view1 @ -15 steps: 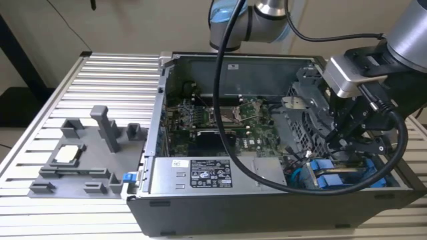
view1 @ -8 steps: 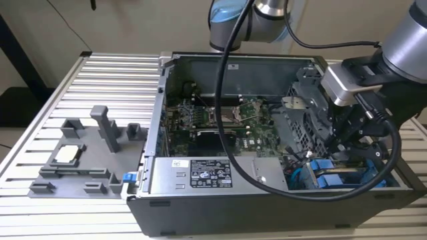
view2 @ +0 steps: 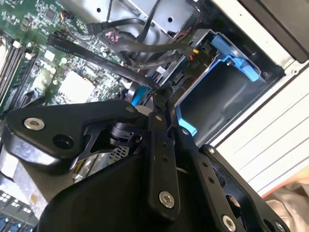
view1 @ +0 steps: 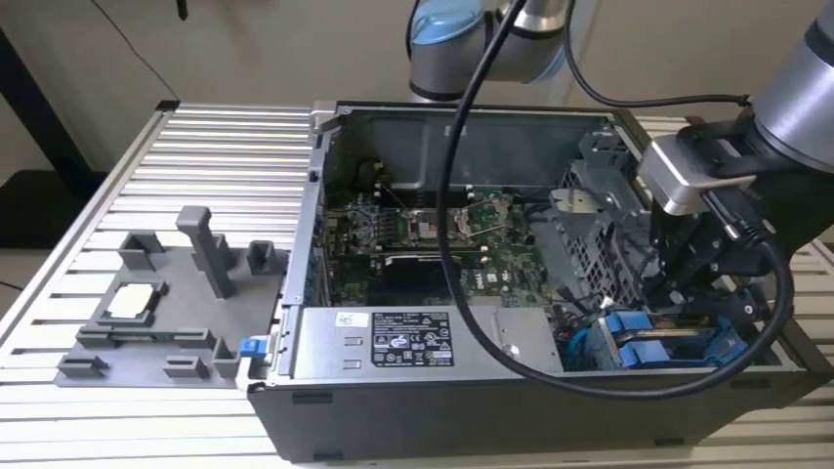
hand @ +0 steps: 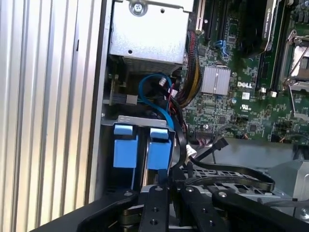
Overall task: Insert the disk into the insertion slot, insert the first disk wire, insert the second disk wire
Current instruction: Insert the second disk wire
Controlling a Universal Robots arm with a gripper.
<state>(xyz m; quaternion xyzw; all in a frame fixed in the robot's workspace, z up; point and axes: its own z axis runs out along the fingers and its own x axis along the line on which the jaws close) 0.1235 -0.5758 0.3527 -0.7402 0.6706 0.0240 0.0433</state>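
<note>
Open computer case [view1: 548,391] on a slatted table [view1: 195,176], with the gripper [view1: 697,283] lowered at the exterior view's lower right over the blue-framed disk [view1: 651,342] seated in the insertion slot [hand: 145,121] beside the green circuit board [view1: 417,230]; the fingers are nearly closed, most likely on a held object.

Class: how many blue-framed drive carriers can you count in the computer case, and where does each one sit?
2. Both sit side by side in the grey drive bay, at the case corner by the power supply: one carrier nearer the case wall, the other nearer the green circuit board. More may be hidden.
</note>
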